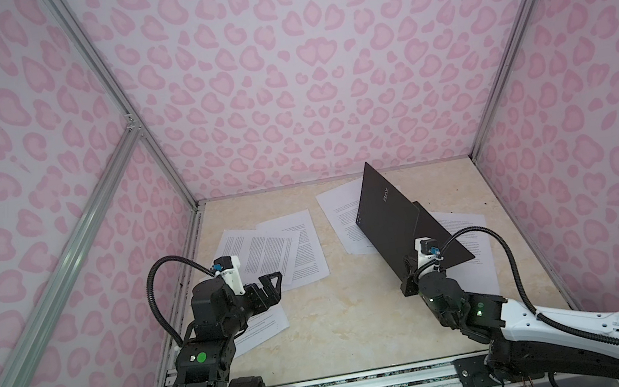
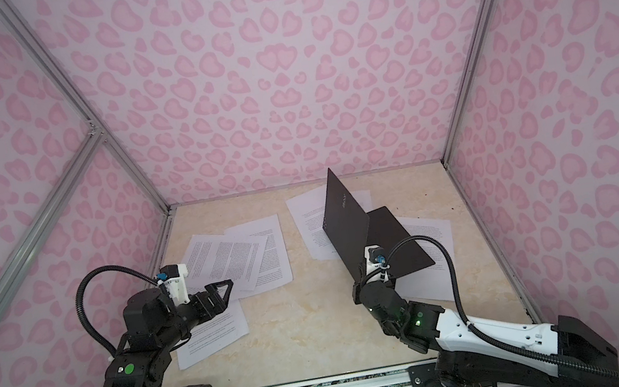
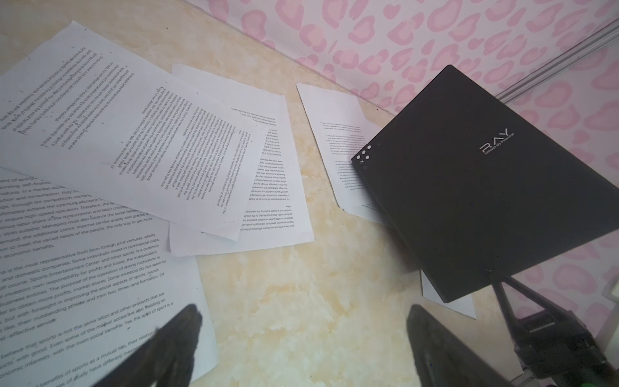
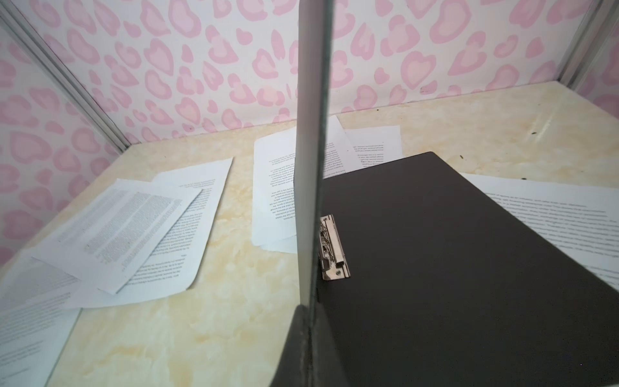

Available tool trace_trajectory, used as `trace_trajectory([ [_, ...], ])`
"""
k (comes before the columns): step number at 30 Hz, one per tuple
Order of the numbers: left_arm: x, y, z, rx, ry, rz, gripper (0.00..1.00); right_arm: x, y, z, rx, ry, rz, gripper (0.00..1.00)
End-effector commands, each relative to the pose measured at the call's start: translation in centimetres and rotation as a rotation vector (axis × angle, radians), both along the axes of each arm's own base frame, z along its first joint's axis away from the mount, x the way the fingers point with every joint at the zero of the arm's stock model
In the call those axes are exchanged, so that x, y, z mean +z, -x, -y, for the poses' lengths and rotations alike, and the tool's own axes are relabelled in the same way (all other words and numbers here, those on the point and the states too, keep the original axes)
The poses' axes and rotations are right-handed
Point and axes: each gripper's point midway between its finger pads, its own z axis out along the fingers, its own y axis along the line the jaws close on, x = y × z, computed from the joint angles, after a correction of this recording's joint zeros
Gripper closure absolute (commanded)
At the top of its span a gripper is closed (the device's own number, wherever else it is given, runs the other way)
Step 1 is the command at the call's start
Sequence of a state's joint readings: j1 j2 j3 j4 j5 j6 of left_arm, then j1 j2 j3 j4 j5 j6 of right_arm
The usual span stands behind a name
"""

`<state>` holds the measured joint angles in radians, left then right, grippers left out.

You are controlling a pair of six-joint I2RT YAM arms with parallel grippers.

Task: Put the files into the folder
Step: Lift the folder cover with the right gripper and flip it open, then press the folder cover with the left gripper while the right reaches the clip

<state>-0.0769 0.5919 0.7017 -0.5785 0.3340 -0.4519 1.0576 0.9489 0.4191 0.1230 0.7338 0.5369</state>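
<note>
Right claw [image 4: 310, 321] pinches the folder [image 1: 387, 216] cover upright — a slip would drop it shut; left claw [image 3: 303, 315] gapes, empty.

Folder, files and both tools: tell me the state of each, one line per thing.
folder, open, front cover raised upright, back cover flat.
files, loose on the table, none inside the folder.
left tool, open, empty.
right tool, shut on the folder's front cover edge.

A cream marbled tabletop [image 1: 345, 323] is enclosed by pink heart-print walls [image 1: 301, 69] — joined by aluminium struts [image 1: 100, 72] at 11 and 1 o'clock; a slotted rail [image 1: 372, 386] is seen at 6 o'clock.
</note>
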Motion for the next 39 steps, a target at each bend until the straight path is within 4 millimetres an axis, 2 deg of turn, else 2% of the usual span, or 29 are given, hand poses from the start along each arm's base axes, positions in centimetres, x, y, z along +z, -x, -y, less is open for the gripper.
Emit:
trace_trajectory([
  [1, 0.3, -0.1, 0.1, -0.007, 0.004, 0.008, 0.03, 0.4, 0.5, 0.8, -0.102, 0.164, 0.079, 1.00],
  [4, 0.2, -0.1, 0.2, -0.008, 0.005, 0.005, 0.03, 0.0, 1.3, -1.1, -0.085, 0.261, 0.099, 1.00],
  [7, 0.2, -0.1, 0.2, -0.008, 0.005, 0.004, 0.03, -1.3, 2.3, -3.7, -0.013, 0.288, 0.098, 1.00],
  [13, 0.2, -0.1, 0.1, -0.006, 0.003, 0.004, 0.03, -3.7, 5.5, -9.0, 0.116, 0.354, 0.102, 1.00],
  [14, 0.2, -0.1, 0.1, -0.005, 0.004, 0.003, 0.03, -4.1, 6.0, -10.1, 0.146, 0.385, 0.095, 0.91],
  [15, 0.2, -0.1, 0.1, -0.005, 0.004, 0.002, 0.03, -4.5, 6.6, -11.3, 0.179, 0.413, 0.089, 0.70],
  [17, 0.2, -0.1, 0.1, -0.005, 0.004, 0.000, 0.03, -4.8, 7.5, -12.7, 0.232, 0.429, 0.084, 0.47],
  [21, 0.3, -0.1, -0.2, 0.011, -0.004, 0.006, 0.03, -5.3, 8.8, -14.6, 0.404, 0.342, 0.021, 0.29],
  [24, 0.3, -0.1, -0.3, 0.016, -0.004, 0.008, 0.03, -5.0, 9.7, -15.5, 0.510, 0.300, -0.019, 0.24],
  [27, 0.4, 0.0, -0.1, 0.005, 0.001, 0.006, 0.03, -5.1, 9.3, -15.5, 0.560, 0.256, -0.099, 0.21],
  [31, 0.1, -0.1, 0.9, -0.047, 0.024, -0.014, 0.03, -6.0, 5.5, -13.1, 0.514, 0.097, -0.276, 0.25],
  [34, -0.1, -0.3, 1.8, -0.079, 0.066, -0.044, 0.03, -6.4, 2.2, -10.3, 0.439, -0.040, -0.362, 0.28],
  [36, -0.8, -0.4, 3.5, -0.117, 0.117, -0.073, 0.03, -6.7, -0.2, -8.2, 0.361, -0.108, -0.393, 0.28],
  [39, -3.0, -0.9, 6.1, -0.157, 0.122, -0.104, 0.03, -8.0, -2.6, -5.8, 0.304, -0.190, -0.505, 0.32],
])
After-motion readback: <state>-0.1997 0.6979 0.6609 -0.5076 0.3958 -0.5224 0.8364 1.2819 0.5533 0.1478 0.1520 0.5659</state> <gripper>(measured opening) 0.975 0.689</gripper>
